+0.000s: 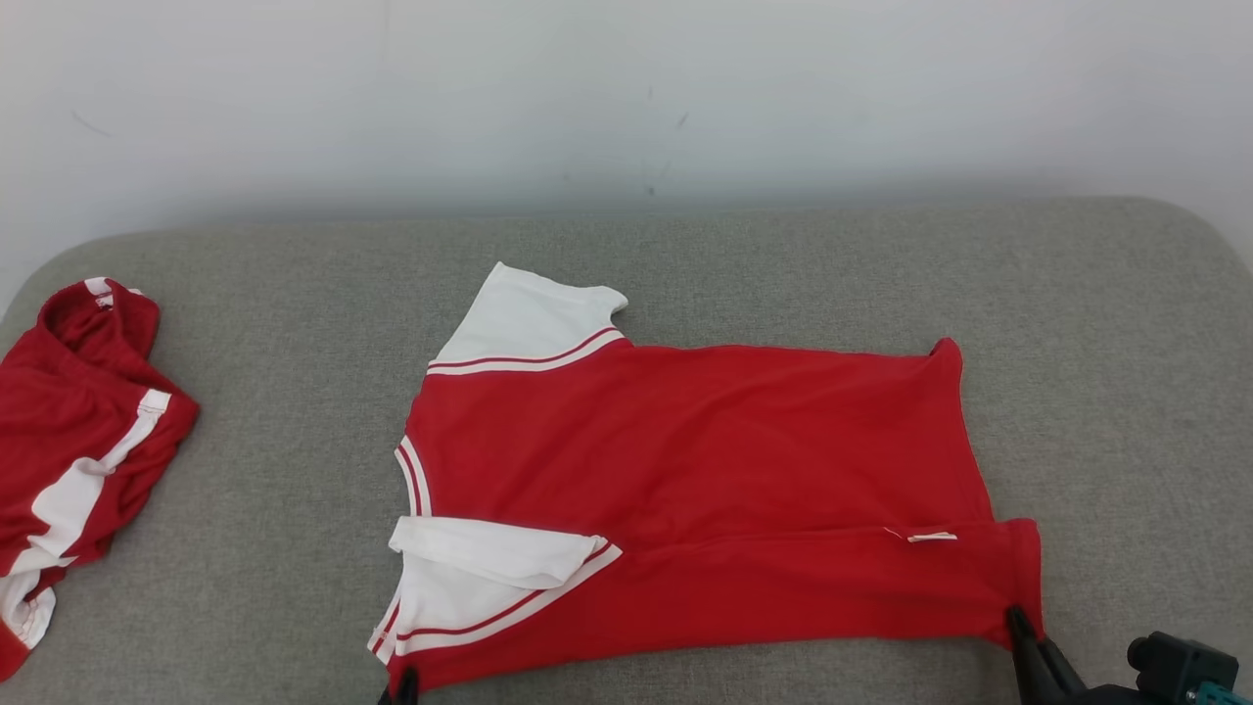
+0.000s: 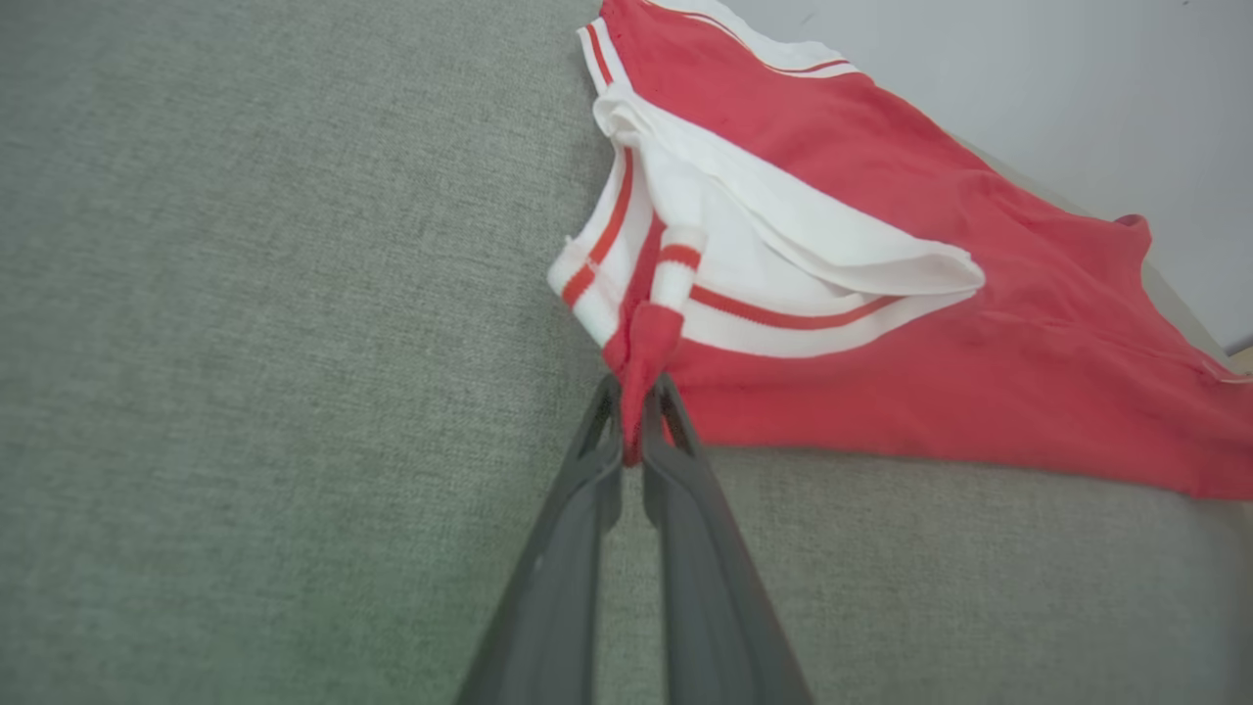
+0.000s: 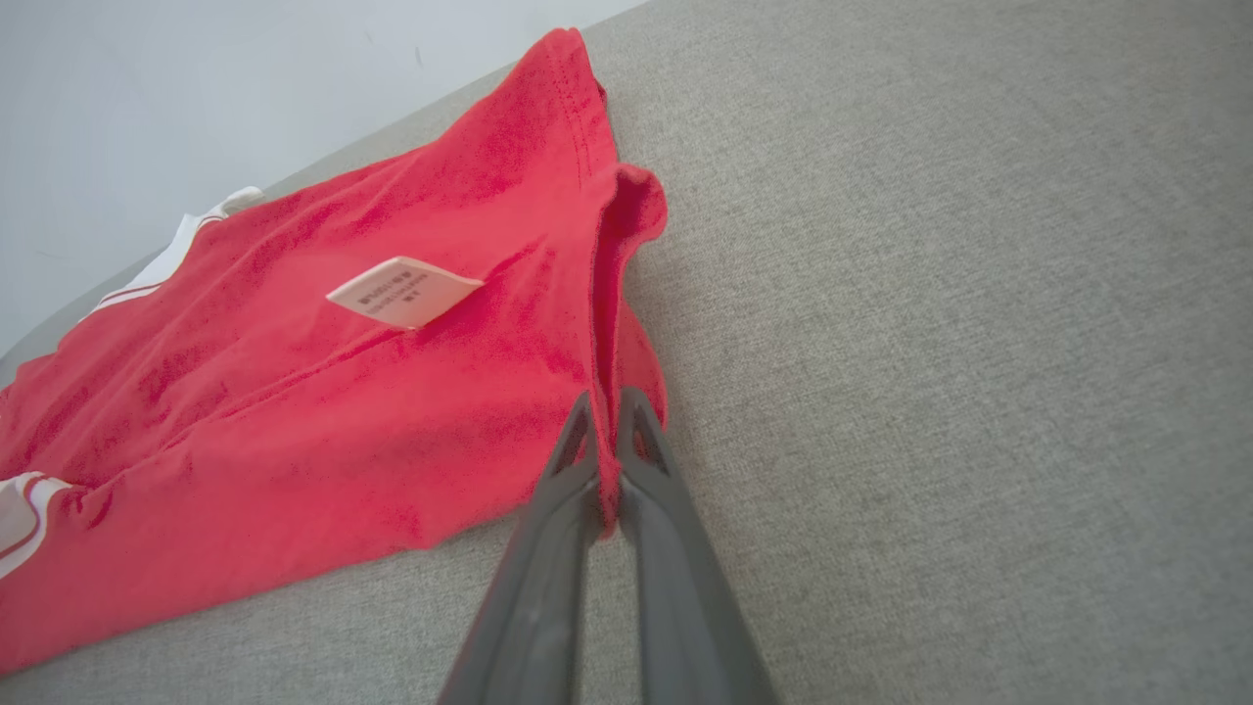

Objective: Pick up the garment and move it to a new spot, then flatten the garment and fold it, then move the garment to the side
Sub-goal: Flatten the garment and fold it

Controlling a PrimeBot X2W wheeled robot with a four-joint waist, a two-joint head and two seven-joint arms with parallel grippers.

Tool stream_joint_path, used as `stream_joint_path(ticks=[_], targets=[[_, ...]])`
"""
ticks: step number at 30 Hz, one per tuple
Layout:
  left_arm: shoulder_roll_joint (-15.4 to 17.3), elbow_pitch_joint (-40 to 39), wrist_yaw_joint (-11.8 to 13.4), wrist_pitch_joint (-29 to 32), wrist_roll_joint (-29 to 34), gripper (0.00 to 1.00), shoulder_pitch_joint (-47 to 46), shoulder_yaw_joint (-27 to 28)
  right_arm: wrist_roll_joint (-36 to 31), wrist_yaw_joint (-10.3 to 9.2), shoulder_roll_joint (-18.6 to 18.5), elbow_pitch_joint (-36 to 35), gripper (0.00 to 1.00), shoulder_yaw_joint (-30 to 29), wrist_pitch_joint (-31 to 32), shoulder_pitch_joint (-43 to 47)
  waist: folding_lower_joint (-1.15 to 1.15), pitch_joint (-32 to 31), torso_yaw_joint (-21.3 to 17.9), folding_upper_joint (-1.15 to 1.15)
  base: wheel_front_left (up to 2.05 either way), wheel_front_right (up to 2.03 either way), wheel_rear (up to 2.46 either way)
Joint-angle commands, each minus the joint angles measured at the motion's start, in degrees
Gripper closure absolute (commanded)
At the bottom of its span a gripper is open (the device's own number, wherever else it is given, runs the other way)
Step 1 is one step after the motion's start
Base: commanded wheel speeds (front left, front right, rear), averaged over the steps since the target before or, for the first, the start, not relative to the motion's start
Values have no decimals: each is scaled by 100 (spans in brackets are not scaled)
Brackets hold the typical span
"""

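Note:
The garment point(image 1: 685, 490) is a red shirt with white, red-striped sleeves, spread across the middle of the grey surface point(image 1: 685, 264), collar end to the left. Its near long edge is folded over toward the far side, showing a small white label point(image 1: 930, 537). My left gripper point(image 1: 403, 683) is shut on the near shoulder corner of the garment point(image 2: 881, 323), red cloth pinched between the fingers point(image 2: 587, 460). My right gripper point(image 1: 1018, 622) is shut on the near hem corner of the garment point(image 3: 343, 392), fabric caught between its fingers point(image 3: 641, 460), with the label point(image 3: 403, 291) just beyond.
A second red and white piece of clothing point(image 1: 69, 441) lies bunched at the left edge of the surface. A pale wall point(image 1: 626, 98) rises behind the surface. Bare grey cloth stretches to the right of the shirt and along the far side.

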Motion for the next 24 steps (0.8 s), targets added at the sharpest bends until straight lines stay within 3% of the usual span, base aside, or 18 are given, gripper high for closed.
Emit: stream_joint_path(ticks=[1, 2, 10, 14, 24], targets=[[31, -32, 37, -57, 40, 9, 67, 28, -43, -13, 33, -42, 0, -27, -27, 37, 0, -3, -4, 0, 0, 0, 0], [34, -41, 55, -66, 59, 0, 85, 45, -77, -13, 53, -70, 0, -46, -61, 41, 0, -8, -8, 0, 0, 0, 0], [78, -338, 172, -201, 358, 0, 149, 468, -391, -14, 123, -277, 0, -92, -665, -79, 0, -130, -42, 0, 0, 0, 0], [10, -793, 210, -201, 747, 0, 229, 996, -503, -14, 155, -378, 0, -27, -990, -107, 0, -216, -41, 0, 0, 0, 0], [-227, -1491, 37, -205, 1775, 0, 417, 1974, -781, -14, 246, -519, 0, 245, -1608, -169, 0, -379, -6, 0, 0, 0, 0]])
